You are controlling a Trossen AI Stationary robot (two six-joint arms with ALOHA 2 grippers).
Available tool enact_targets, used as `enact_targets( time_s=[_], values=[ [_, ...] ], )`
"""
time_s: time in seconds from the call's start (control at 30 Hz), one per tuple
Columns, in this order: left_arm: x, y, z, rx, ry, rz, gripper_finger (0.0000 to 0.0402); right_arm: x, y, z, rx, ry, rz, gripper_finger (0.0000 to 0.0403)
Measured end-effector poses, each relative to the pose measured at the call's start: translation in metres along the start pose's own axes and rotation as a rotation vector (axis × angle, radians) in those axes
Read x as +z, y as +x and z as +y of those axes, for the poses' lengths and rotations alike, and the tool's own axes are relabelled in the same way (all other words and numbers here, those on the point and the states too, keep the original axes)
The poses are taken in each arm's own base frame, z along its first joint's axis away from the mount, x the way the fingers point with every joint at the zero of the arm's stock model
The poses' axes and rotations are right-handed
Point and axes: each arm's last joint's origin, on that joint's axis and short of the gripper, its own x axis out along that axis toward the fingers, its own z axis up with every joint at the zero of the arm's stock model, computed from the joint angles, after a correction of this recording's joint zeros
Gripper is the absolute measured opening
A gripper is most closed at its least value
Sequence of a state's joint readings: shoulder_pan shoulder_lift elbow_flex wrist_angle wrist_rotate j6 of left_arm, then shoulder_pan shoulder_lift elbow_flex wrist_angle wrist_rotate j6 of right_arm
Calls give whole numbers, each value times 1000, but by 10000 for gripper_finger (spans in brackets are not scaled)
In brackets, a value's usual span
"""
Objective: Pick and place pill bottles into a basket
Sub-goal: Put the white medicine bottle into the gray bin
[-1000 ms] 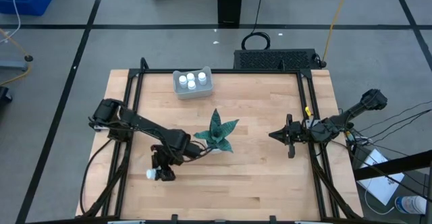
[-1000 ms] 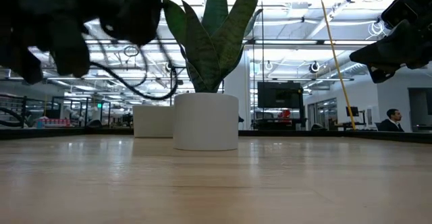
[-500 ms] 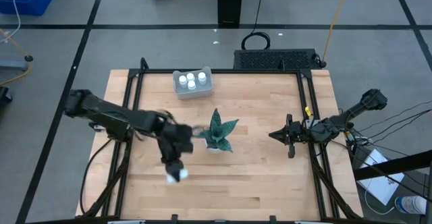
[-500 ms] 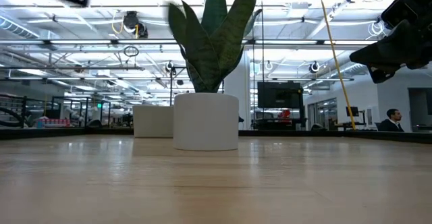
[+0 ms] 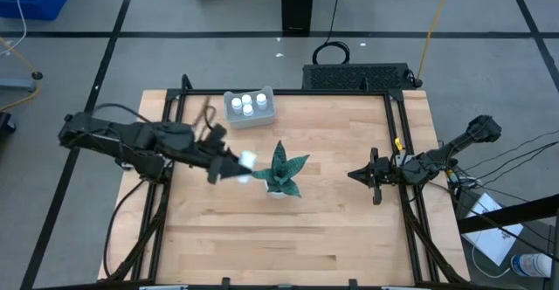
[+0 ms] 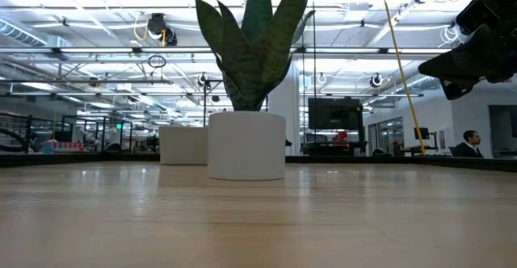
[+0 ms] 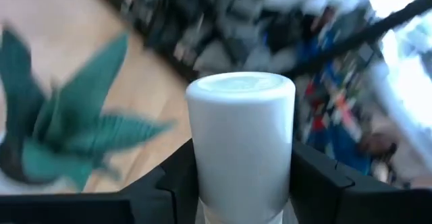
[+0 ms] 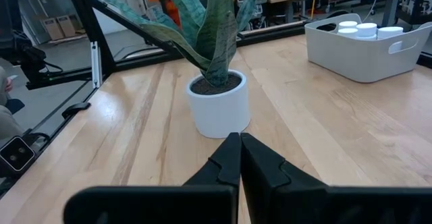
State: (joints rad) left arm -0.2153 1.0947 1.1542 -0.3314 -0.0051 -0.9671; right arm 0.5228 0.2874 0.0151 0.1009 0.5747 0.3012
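Industrial lab: exposed ceiling trusses, monitors.

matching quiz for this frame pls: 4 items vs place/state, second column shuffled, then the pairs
1. left gripper
2. right gripper
3. basket
4. plant

A. mid-table, in a white pot
B. shut, empty, at the table's right side
C. far edge of the table, four pill bottles inside
D. holding a pill bottle, just left of the plant

Pairs: 1-D, 2-B, 3-C, 4-A

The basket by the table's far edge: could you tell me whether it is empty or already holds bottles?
Not empty: the basket holds four pill bottles, their white caps showing above its rim in the high and right wrist views.
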Motion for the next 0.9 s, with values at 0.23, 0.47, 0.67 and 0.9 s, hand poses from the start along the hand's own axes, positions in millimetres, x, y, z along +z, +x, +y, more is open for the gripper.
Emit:
enact_targets(
  time_s=[0.23, 0.47, 0.67, 0.9],
  values=[
    [28, -21, -26, -168, 12, -427, 192, 0, 0, 0, 0, -1, 2, 0],
    [54, -33, -31, -244, -25, -717, 186, 2, 0, -1, -33, -174, -18, 0],
    [67, -40, -30, -266, -81, -851, 180, 34, -4, 2, -64, -21, -319, 0],
    [76, -42, -22, -154, -98, -981, 203, 77, -32, -13, -115, 735, -823, 0]
  ],
)
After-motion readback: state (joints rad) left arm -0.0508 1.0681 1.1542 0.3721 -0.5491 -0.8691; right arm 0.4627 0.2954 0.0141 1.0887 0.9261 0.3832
